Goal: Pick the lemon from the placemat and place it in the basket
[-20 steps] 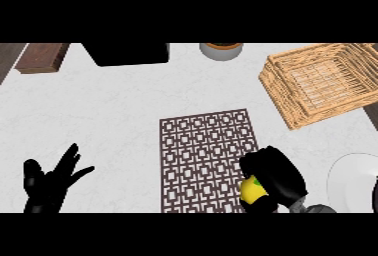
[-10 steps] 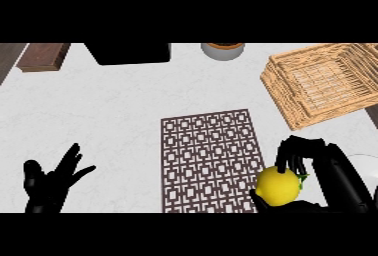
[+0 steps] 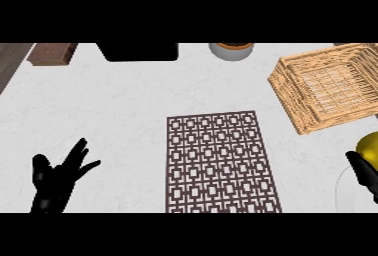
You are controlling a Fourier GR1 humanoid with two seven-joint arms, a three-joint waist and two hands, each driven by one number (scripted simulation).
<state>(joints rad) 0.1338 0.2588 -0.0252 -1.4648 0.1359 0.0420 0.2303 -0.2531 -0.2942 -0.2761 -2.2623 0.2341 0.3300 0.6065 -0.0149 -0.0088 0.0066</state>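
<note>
- The placemat (image 3: 223, 162) lies on the table (image 3: 133, 100), near the view's lower middle.
- The basket (image 3: 328, 87) sits right of and behind the placemat, apart from it.
- The lemon (image 3: 368, 146) is at the right edge, in front of the basket, off the placemat, at the right robot hand (image 3: 363, 172).
- The left robot hand (image 3: 57, 182) rests low at left, well apart from the placemat.
- A cup (image 3: 231, 50) stands at the far edge, behind the placemat.

Below me the table (image 3: 133, 105) spread out white and faintly marbled, evenly lit. Along its far edge I saw a black box-like block (image 3: 138, 51), a brown wooden block (image 3: 52, 53) to its left, and a small grey pot (image 3: 232, 51) with a brown top. A darker strip (image 3: 10, 62) showed at far left.
</note>
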